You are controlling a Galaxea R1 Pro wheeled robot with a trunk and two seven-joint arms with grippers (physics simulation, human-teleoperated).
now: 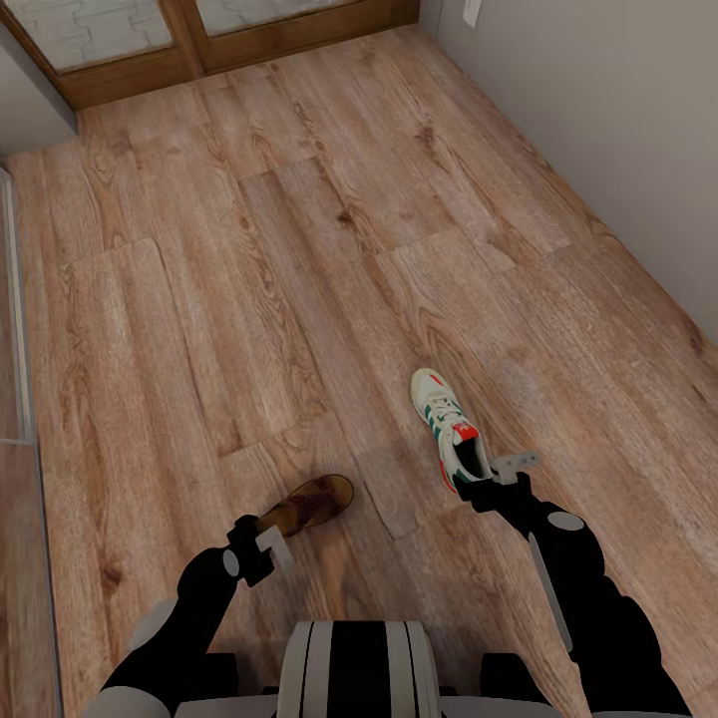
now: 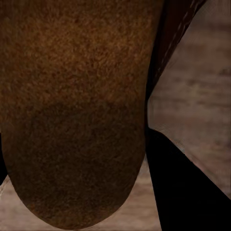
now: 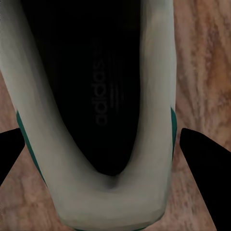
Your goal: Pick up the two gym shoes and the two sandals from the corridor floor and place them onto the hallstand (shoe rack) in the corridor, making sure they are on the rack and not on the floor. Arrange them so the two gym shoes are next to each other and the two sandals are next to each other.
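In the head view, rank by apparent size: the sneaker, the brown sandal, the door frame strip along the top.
1. door frame, largest, though cropped
2. sneaker
3. sandal, smallest, partly hidden behind the left gripper, so this placing is unsure

An off-white lace-up sneaker with green stripes [image 1: 445,424] lies on the light brown wood-plank floor [image 1: 299,279], right of a flat dark brown leather-look sandal [image 1: 311,504] (the two well apart). The grey wall [image 1: 618,130] runs along the right; a wood-framed door [image 1: 199,40] stands at the far end.
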